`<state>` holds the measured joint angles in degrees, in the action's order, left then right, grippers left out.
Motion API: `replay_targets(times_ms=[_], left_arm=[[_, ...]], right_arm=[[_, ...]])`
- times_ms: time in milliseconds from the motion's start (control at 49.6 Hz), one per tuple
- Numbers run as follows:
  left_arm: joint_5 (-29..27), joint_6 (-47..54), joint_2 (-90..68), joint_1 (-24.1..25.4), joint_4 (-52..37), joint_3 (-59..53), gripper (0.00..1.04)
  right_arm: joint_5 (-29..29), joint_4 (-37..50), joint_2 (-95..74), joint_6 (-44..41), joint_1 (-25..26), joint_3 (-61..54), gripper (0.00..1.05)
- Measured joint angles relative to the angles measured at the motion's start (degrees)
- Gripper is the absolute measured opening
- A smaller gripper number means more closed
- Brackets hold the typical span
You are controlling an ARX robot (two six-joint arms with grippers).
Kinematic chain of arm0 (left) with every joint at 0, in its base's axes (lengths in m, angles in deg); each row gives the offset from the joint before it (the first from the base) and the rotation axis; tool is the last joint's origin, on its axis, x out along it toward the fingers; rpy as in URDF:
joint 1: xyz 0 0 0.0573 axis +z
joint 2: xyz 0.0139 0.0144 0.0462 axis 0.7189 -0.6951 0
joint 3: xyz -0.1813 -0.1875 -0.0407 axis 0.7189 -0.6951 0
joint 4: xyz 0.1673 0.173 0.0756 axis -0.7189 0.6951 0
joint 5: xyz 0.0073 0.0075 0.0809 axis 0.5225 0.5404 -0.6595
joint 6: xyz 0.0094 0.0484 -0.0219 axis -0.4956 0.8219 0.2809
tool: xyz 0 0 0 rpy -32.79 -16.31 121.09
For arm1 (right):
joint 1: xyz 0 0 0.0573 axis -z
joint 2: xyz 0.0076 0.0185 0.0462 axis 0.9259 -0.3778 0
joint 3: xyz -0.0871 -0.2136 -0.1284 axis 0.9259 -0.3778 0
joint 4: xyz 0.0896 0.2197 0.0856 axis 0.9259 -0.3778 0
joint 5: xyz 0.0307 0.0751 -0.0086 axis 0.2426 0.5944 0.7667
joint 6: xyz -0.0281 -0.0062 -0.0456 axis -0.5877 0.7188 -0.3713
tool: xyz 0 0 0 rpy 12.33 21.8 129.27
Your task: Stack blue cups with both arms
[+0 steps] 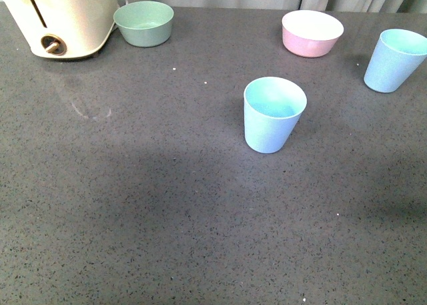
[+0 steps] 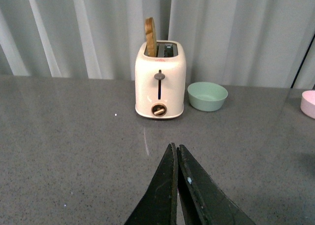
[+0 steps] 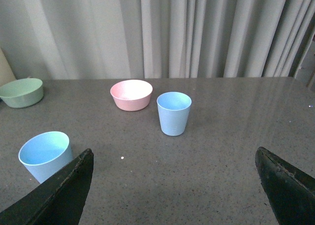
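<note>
Left claw (image 2: pixel 176 147) is clenched, empty, with bare counter (image 2: pixel 74 151) ahead up to the toaster (image 2: pixel 160 80). Right claw (image 3: pixel 173 153) is spread wide. One upright cup (image 3: pixel 173 113) stands ahead of it, well apart from the other cup (image 3: pixel 45 153), which is beside a finger.

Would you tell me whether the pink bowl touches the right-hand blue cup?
Apart. The front view shows bare grey table between the pink bowl and the right-hand blue cup.

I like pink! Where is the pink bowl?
In the front view, the pink bowl sits far back on the right, just left of the blue cup by the right edge.
</note>
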<state>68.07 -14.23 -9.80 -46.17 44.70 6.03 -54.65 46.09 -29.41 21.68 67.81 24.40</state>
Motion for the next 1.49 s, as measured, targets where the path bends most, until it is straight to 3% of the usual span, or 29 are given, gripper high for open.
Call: replay_targets(times_ms=[423,504,645,726,827,907,968,1170,1492], left_arm=[[0.0,-0.04,0.57,0.0,0.26,0.0,0.03],[-0.02,-0.02,0.57,0.0,0.26,0.0,0.18],[0.0,0.0,0.59,0.0,0.26,0.0,0.41],[0.0,-0.02,0.59,0.0,0.26,0.0,0.54],[0.0,-0.02,0.59,0.0,0.26,0.0,0.75],[0.0,-0.02,0.59,0.0,0.26,0.0,0.87],[0.0,0.0,0.57,0.0,0.26,0.0,0.97],[0.0,0.13,0.59,0.0,0.26,0.0,0.96],[0.0,0.15,0.59,0.0,0.26,0.0,0.96]], right_arm=[[-0.02,0.0,0.0,0.0,0.0,0.0,0.96],[0.0,-0.02,0.0,0.0,0.0,0.0,0.96],[6.58,-12.35,-8.87,3.65,4.2,4.33,0.96],[11.87,-8.76,-16.44,1.38,10.32,6.08,0.96],[19.61,2.19,-32.04,-5.51,19.89,12.74,0.96],[21.07,6.01,-40.89,-9.97,21.7,17.4,0.96],[21.2,7.5,-50.8,-15.72,21.31,22.95,0.96],[19.87,0.39,-81.05,-32.24,15.21,43.67,0.96],[17.14,-9.51,-101.98,-41.03,7.61,64.96,0.96]])
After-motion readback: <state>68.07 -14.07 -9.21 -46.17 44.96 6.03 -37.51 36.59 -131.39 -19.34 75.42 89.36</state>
